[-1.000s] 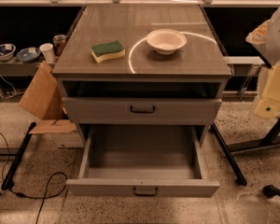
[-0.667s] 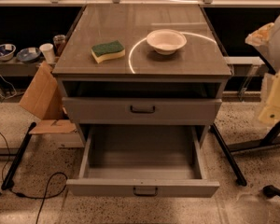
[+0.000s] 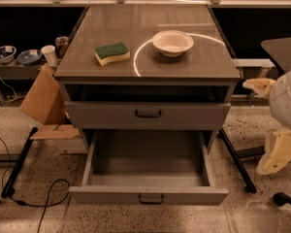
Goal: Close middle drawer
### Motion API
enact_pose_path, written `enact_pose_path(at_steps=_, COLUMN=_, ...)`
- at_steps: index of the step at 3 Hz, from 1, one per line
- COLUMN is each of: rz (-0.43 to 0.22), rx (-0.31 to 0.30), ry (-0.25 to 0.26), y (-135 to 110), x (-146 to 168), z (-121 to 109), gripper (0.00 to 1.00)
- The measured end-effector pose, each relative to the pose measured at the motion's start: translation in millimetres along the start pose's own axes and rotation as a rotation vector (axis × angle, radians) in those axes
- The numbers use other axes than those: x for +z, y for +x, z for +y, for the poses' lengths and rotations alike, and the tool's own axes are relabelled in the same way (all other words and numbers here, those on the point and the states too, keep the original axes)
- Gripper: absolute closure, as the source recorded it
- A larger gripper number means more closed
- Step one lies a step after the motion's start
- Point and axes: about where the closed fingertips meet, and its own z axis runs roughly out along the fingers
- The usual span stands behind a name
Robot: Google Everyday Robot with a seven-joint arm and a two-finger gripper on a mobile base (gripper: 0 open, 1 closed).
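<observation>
The middle drawer (image 3: 148,196) is a wide grey drawer with a low strip-like front and a small dark bar handle (image 3: 151,198). It is pulled far out of the cabinet, and its long shallow tray (image 3: 148,154) is empty. Above it is a grey drawer with a taller front (image 3: 146,115), which is pushed in. My gripper (image 3: 276,153) is the cream-coloured part at the right edge. It hangs below the white rounded arm (image 3: 287,98), to the right of the cabinet and apart from the drawer.
On the cabinet top (image 3: 145,62) lie a green-and-yellow sponge (image 3: 112,52) and a white bowl (image 3: 172,42). A cardboard piece (image 3: 42,101) leans at the left. Black frame legs (image 3: 235,160) and a cable (image 3: 43,205) lie on the floor. Cups and bowls (image 3: 19,56) stand on a low shelf on the left.
The arm and gripper at the right edge have moved downward, from level with the cabinet top to level with the open drawer. The drawers have not moved.
</observation>
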Motion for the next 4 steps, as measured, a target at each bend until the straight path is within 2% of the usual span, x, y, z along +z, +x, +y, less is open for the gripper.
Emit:
enact_pose_path(at_steps=1, rz=-0.029, rx=-0.035, ry=-0.039, y=36, x=89, z=35, gripper=0.00)
enact_pose_path(at_steps=2, rz=-0.015, rx=-0.045, ry=-0.096, y=60, x=149, z=64, gripper=0.00)
enact_pose_path(at_steps=3, rz=0.006, rx=-0.019, ry=-0.192, y=80, x=195, z=91, gripper=0.00)
enact_pose_path(at_steps=4, rz=-0.002, rx=0.006, ry=-0.249, y=89, x=217, z=111, gripper=0.00)
